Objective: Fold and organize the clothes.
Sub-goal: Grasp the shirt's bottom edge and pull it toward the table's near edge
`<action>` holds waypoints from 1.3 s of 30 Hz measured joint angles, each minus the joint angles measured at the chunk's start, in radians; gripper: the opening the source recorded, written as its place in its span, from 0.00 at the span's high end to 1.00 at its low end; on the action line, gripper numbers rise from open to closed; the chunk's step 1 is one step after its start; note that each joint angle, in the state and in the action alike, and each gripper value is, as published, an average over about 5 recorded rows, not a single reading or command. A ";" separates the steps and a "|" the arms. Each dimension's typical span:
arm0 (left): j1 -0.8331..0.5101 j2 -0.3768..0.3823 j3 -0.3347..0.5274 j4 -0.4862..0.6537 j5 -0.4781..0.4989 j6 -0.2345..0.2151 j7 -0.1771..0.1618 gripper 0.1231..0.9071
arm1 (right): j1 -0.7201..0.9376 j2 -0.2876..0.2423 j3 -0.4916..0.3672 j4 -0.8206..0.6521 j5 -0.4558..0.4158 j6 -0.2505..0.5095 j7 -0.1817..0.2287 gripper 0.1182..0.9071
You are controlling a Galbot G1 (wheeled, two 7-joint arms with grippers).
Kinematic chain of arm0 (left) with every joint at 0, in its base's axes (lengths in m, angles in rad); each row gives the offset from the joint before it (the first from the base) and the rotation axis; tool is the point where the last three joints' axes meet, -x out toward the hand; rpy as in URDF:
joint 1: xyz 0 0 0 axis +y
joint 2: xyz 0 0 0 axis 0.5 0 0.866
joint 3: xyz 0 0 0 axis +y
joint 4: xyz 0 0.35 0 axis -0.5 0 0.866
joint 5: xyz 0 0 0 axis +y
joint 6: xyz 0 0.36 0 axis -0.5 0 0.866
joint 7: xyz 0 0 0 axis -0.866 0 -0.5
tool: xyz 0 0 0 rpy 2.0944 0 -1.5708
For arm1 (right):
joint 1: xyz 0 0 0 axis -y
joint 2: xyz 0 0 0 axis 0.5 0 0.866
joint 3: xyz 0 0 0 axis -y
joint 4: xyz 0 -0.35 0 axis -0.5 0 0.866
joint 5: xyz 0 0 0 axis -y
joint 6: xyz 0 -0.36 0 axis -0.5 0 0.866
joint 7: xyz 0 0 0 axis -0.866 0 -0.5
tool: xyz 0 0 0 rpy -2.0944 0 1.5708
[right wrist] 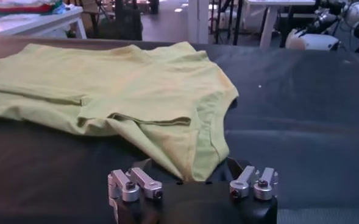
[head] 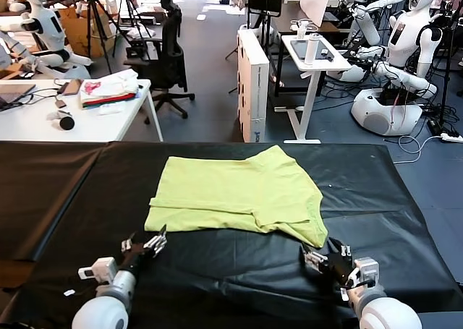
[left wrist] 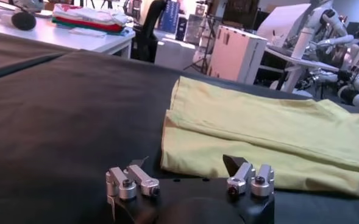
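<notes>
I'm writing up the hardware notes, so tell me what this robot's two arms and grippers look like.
Both arms end in rounded white shells. The left gripper and right gripper are black-bodied, with silver metal finger links on dark screws and black fingertips. A small white block sits beside each wrist. No markings are visible.

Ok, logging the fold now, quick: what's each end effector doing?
Left end effector: open, empty, at the T-shirt's near edge.
Right end effector: open, holding nothing, at the shirt's near right corner.
</notes>
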 joint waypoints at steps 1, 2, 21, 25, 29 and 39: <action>0.000 0.000 0.000 0.001 0.000 -0.001 0.000 0.54 | -0.001 -0.001 0.000 0.001 0.001 0.000 0.000 0.74; 0.000 0.000 0.000 0.001 -0.001 -0.001 0.000 0.64 | -0.003 -0.003 0.001 0.003 0.002 -0.001 0.001 0.82; 0.064 0.060 -0.041 -0.045 -0.017 0.006 -0.017 0.97 | -0.139 -0.122 0.122 0.147 0.180 -0.140 0.080 0.97; 0.121 0.074 -0.065 -0.100 -0.015 0.009 -0.024 0.97 | -0.183 -0.129 0.142 0.189 0.188 -0.152 0.086 0.97; 0.190 0.079 -0.083 -0.151 0.006 0.007 -0.025 0.97 | -0.209 -0.132 0.152 0.213 0.191 -0.157 0.087 0.97; 0.301 0.066 -0.102 -0.200 0.029 -0.001 -0.032 0.87 | -0.243 -0.148 0.173 0.257 0.205 -0.214 0.051 0.68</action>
